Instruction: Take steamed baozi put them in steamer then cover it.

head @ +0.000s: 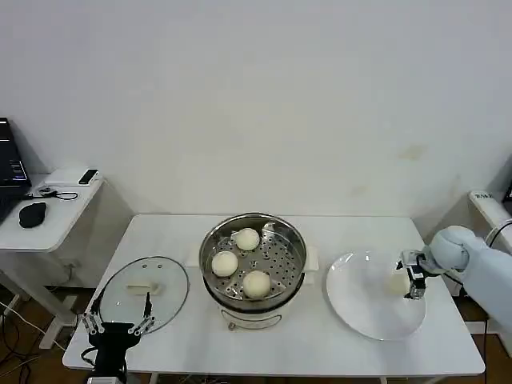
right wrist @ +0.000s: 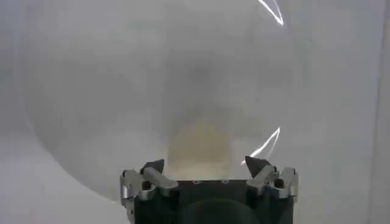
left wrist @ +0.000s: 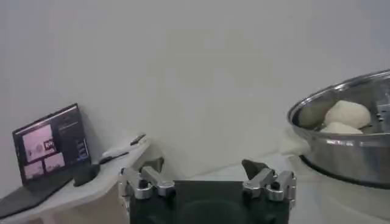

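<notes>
The steamer (head: 252, 298) stands mid-table with three steamed baozi (head: 247, 238) on its perforated tray. In the left wrist view the steamer (left wrist: 347, 152) shows with two baozi (left wrist: 347, 112) inside. A fourth baozi (head: 395, 282) lies on the white plate (head: 360, 308), a pale blur (right wrist: 201, 143) in the right wrist view. My right gripper (head: 412, 278) (right wrist: 205, 164) is open just beside that baozi, which sits ahead of its spread fingers. The cover (head: 146, 294) lies flat on the table to the left. My left gripper (head: 116, 326) (left wrist: 203, 165) hangs open at the table's near left corner, holding nothing.
A side table (head: 56, 220) at the far left carries a laptop (left wrist: 49, 146) and a mouse (head: 33, 214). A wall runs behind the table. The white table's front edge (head: 280, 372) is close below the steamer and the plate.
</notes>
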Robot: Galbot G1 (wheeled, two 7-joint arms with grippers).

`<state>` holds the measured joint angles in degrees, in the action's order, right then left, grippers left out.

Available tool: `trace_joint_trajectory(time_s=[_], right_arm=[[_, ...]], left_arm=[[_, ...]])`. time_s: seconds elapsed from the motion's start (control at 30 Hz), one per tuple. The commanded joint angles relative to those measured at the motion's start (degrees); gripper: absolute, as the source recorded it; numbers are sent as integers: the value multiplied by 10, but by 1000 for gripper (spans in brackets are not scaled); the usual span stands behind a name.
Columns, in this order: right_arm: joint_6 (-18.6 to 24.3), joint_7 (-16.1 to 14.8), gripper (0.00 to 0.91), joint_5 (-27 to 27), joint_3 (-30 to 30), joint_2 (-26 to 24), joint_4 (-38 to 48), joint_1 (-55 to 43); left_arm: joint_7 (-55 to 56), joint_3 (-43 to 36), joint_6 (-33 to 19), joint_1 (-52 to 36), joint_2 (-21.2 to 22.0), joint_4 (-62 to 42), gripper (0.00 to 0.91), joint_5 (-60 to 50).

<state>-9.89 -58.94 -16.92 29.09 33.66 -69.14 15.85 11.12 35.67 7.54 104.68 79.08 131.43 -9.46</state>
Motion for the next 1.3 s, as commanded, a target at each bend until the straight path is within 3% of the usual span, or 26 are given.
trace_joint_trajectory(time_s=[0.03, 0.2, 0.4, 0.7, 1.03, 1.3], right_arm=[[-3, -2, 776, -9, -4, 15, 15, 5], [-3, -6, 746, -12, -1, 15, 16, 2], [-5, -13, 645, -11, 0, 11, 8, 1], [-11, -22, 625, 11, 28, -15, -23, -43], [-72, -27, 625, 130, 158, -35, -117, -256], [-129, 4, 635, 241, 303, 41, -179, -440]], left_arm=[[0, 0, 0, 0, 0, 0, 907, 0], [0, 0, 0, -1, 1, 0, 907, 0], [1, 0, 0, 0, 1, 0, 907, 0], [1, 1, 0, 2, 1, 2, 907, 0], [0, 0, 2, -4, 1, 1, 907, -1], [-2, -1, 3, -9, 0, 3, 907, -2]])
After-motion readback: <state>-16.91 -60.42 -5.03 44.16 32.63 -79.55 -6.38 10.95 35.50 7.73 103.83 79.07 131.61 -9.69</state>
